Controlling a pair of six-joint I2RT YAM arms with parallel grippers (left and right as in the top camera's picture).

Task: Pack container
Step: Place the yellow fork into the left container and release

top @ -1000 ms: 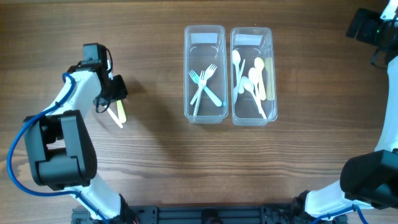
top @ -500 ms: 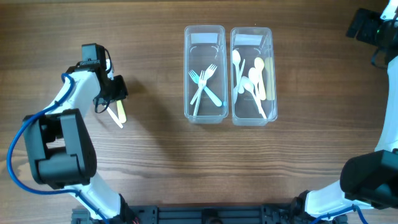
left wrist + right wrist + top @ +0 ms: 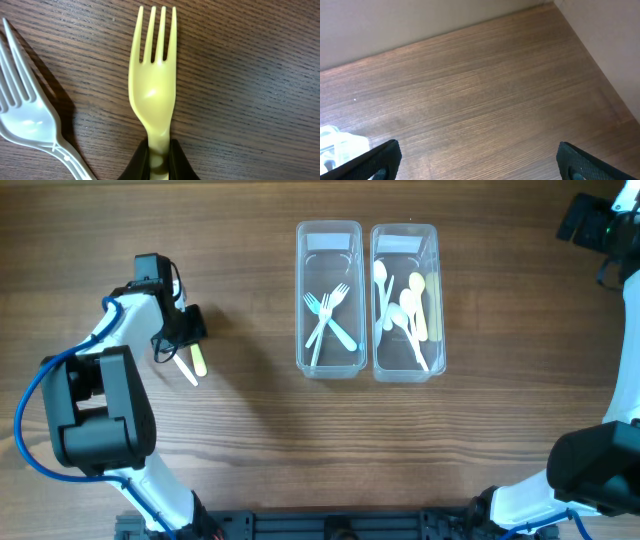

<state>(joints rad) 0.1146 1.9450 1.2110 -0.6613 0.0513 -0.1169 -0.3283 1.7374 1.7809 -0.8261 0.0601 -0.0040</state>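
Two forks sit outside the bins [image 3: 329,224]: my left claw [image 3: 159,156] is clamped on the yellow fork [image 3: 152,95], white fork [image 3: 30,125] beside; right claw [image 3: 480,162] gapes empty.

Brown wood-grain table [image 3: 250,440], pale wall [image 3: 420,20] beyond

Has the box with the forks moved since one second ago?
No. The fork box sits at the same spot, still directly beside the spoon box.
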